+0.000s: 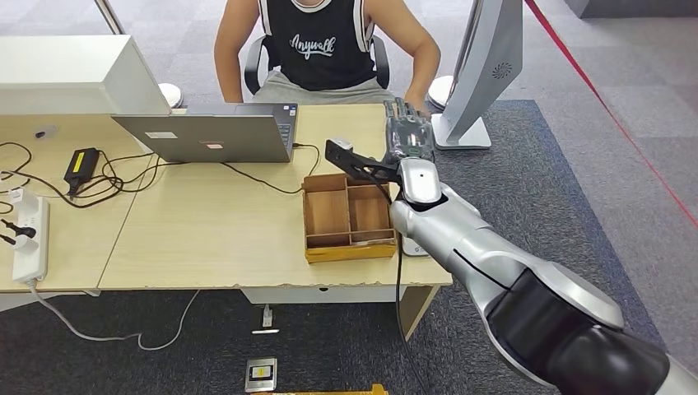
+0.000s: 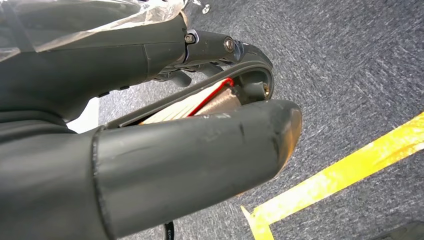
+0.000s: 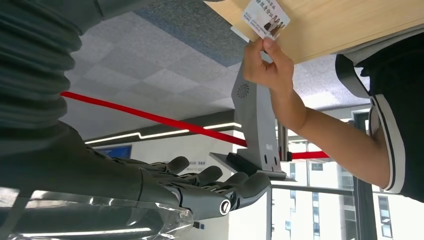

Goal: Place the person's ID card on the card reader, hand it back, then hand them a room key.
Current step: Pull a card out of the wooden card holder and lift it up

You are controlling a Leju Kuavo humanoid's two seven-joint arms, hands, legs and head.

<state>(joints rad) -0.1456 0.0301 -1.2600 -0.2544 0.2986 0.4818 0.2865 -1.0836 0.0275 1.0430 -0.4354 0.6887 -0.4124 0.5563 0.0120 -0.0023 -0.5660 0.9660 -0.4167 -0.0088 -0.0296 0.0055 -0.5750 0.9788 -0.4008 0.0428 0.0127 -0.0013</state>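
Observation:
A person's hand (image 3: pixel 267 65) pinches a white ID card (image 3: pixel 265 17) at the far edge of the wooden table (image 1: pixel 214 222). My right hand (image 1: pixel 407 132) reaches across the table's right end toward the seated person (image 1: pixel 325 45). Its fingers (image 3: pixel 200 187) are stretched out with nothing in them, and it stays apart from the card. A wooden box with compartments (image 1: pixel 346 218) sits just left of my right forearm. A white device (image 1: pixel 414 247), perhaps the card reader, peeks out under the arm. My left hand (image 2: pixel 190 150) hangs over the carpet and holds nothing.
An open laptop (image 1: pixel 214 132) with cables stands at the table's back middle, and a power strip (image 1: pixel 29 239) and black charger (image 1: pixel 82 164) lie at the left. A grey stand (image 1: pixel 486 74) rises beside the table's right corner. A small card-like item (image 1: pixel 261 374) lies on the floor.

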